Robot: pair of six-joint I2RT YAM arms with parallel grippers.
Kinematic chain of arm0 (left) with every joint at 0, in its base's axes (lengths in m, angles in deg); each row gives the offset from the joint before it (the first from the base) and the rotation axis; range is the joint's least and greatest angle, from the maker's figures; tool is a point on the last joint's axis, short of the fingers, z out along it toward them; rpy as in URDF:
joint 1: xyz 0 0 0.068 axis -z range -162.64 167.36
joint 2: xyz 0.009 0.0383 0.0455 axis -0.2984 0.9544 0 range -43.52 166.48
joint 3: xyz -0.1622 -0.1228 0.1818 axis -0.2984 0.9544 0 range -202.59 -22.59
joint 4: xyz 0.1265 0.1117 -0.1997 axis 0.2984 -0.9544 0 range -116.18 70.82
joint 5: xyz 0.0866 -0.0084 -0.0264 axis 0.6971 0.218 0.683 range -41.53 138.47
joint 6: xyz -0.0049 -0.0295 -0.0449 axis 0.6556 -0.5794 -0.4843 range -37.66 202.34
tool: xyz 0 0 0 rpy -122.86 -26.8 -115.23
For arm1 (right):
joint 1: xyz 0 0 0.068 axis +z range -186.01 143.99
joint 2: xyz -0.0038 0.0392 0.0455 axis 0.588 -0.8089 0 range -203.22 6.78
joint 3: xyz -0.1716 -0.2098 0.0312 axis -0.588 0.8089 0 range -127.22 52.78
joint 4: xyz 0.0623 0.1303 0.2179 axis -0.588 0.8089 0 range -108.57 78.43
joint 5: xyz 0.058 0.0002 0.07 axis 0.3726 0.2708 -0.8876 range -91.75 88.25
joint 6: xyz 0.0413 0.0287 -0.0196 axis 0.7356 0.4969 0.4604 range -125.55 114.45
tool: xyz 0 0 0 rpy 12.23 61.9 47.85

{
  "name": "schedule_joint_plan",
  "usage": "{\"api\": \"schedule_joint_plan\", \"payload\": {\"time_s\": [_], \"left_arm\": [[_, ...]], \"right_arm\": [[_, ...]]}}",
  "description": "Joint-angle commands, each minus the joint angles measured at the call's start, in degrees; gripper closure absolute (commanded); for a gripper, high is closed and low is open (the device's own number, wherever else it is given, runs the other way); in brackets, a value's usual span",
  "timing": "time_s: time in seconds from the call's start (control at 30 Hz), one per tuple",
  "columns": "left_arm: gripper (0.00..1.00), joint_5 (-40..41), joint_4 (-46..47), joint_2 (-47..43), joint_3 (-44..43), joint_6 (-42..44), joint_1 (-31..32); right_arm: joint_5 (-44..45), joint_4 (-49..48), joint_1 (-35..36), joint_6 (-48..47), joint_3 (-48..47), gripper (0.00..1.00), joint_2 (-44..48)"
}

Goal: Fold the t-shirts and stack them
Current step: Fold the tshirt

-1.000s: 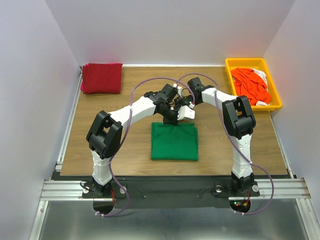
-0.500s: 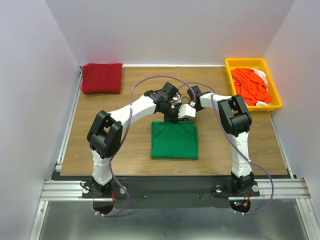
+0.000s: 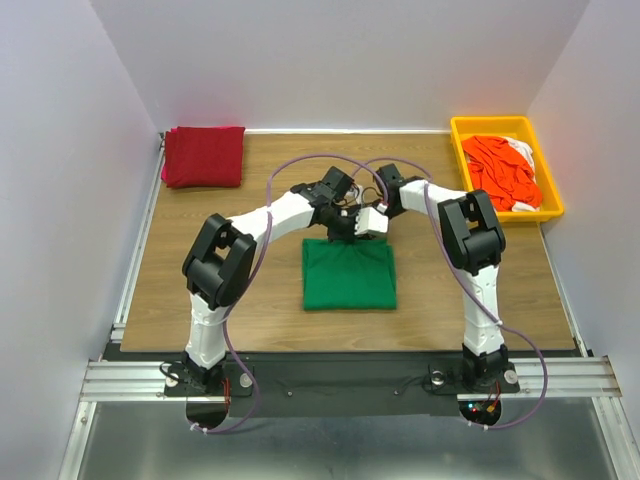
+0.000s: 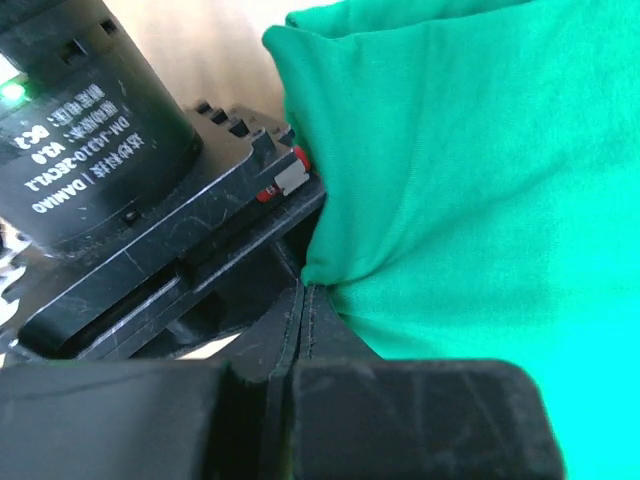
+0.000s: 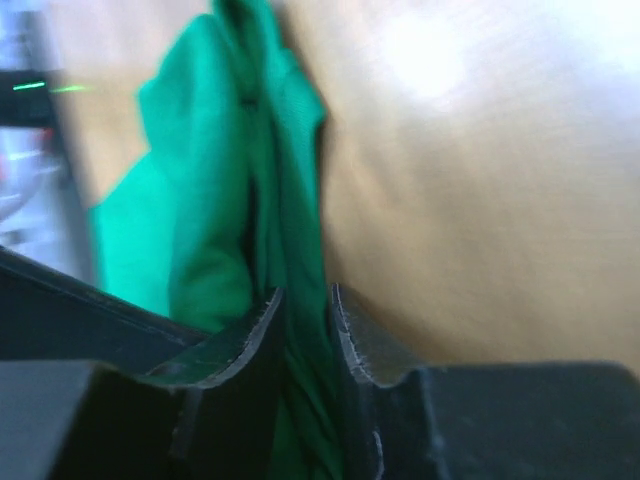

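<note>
— Seen from above, what did the pincers have?
— Both met at the far edge of the green t-shirt (image 3: 349, 277), which lay folded mid-table. The left gripper (image 3: 340, 230) and right gripper (image 3: 368, 222) sat just beside each other, down on that edge. How tightly they gripped could not be told from there.
— Room around it?
— Bare table (image 3: 230, 290) showed left, right and near of the shirt. The dark red t-shirt (image 3: 204, 155) lay folded in the far left corner, well apart. The orange-red shirts (image 3: 500, 168) lay heaped in the yellow tray (image 3: 458, 150) at the far right.
— Any change from a second before?
— The shirt's near hem lay a little farther from the bases, and the left arm's elbow had swung inward.
— The left wrist view?
— The left gripper (image 4: 305, 300) was clenched, fingers pressed together with a bunch of green t-shirt (image 4: 470, 200) pinched at their tips. A black motor housing (image 4: 120, 180) crowded just beside it.
— And the right wrist view?
— The right gripper (image 5: 305, 305) was closed to a thin slit around a raised ridge of green t-shirt (image 5: 220, 200). Bare table (image 5: 470, 200) lay to one side.
</note>
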Motion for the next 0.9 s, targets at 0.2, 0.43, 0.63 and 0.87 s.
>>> {"api": "schedule_joint_plan", "payload": {"time_s": [0.2, 0.43, 0.63, 0.87], "left_arm": [[0.63, -2.8, -1.8, -1.6, -1.3, 1.6, -0.3], [0.49, -9.3, -4.9, -10.7, -2.3, -5.2, -4.8], [0.49, -15.0, -5.4, -12.9, 1.1, -11.3, -12.9], [0.49, -19.1, -3.6, -10.0, 3.3, -17.8, -18.0]], "right_arm": [[28.0, -3.8, -1.9, -4.0, -10.3, 0.48, 6.5], [24.6, -2.7, -6.5, -3.1, -7.9, 0.47, 14.9], [16.2, 0.5, -8.9, -3.9, 1.3, 0.46, 21.1], [11.3, 0.8, -9.4, -5.3, 6.7, 0.40, 20.4]]}}
